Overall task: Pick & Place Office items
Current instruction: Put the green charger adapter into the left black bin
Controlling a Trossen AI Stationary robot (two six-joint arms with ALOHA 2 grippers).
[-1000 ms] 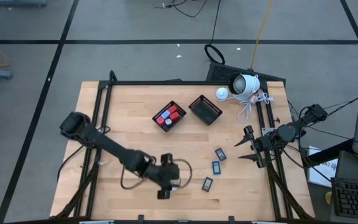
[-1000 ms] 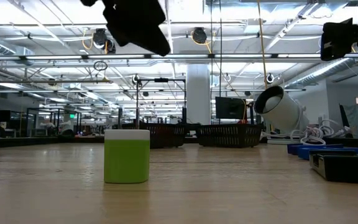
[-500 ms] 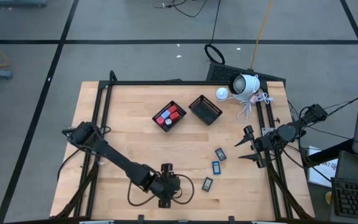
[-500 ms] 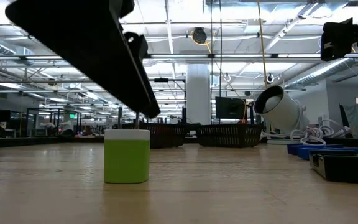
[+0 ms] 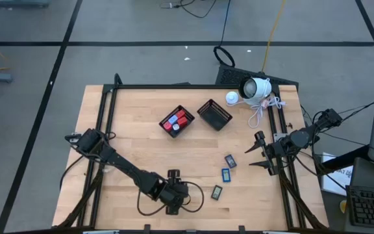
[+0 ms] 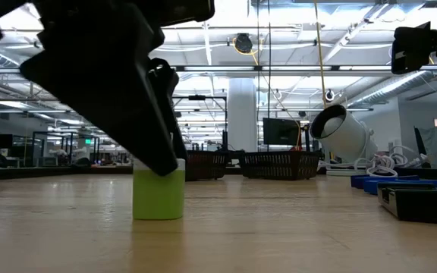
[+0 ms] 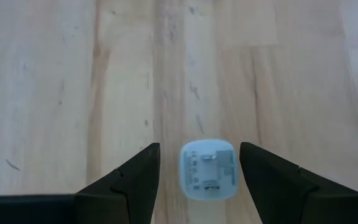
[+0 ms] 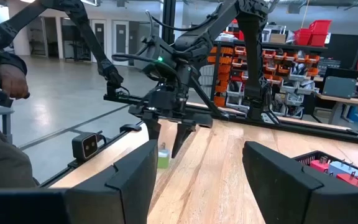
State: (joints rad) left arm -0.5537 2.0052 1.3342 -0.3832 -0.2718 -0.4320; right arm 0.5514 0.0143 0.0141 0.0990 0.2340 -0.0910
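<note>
Fingers of left gripper [image 7: 197,180] apart, straddling small block [image 7: 207,169] near table's [image 5: 135,123] front edge, not yet clamped. Best to drop lower, centre on block, squeeze evenly, then lift straight. Right gripper [image 5: 257,151] open, parked at right edge.

A large robotics lab or industrial workshop: a wooden worktop [image 5: 141,149] stands on a grey floor with taped lines [image 5: 44,84], shelving with red and orange bins [image 8: 291,56] lines the back, and ceiling strip lights [image 6: 294,15] run over distant workstations
</note>
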